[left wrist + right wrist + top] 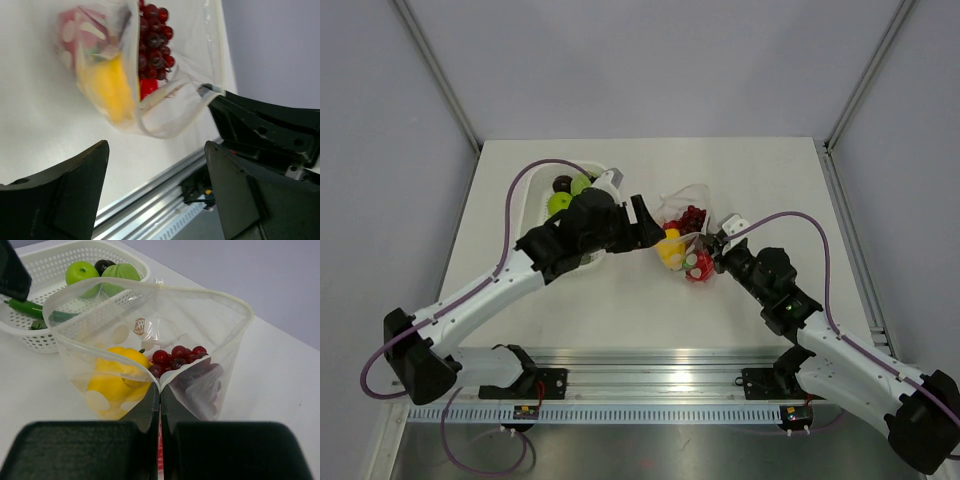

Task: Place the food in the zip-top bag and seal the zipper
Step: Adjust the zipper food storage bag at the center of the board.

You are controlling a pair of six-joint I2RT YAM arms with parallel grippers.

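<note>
Now the right end effector (160, 392) pinches shut on the zip-top bag (210, 330) at its near rim, on the tabletop (620, 300). The left end effector (156, 147), open and empty, hangs just left of it, probably nearer the green food (80, 273) in the basket (30, 335).

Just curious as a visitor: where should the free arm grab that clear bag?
Probably the zipper strip on the far rim, opposite where the right fingers pinch the near rim. It stands up as a thin, free edge, so the open left fingers could close over it from the basket side.
</note>
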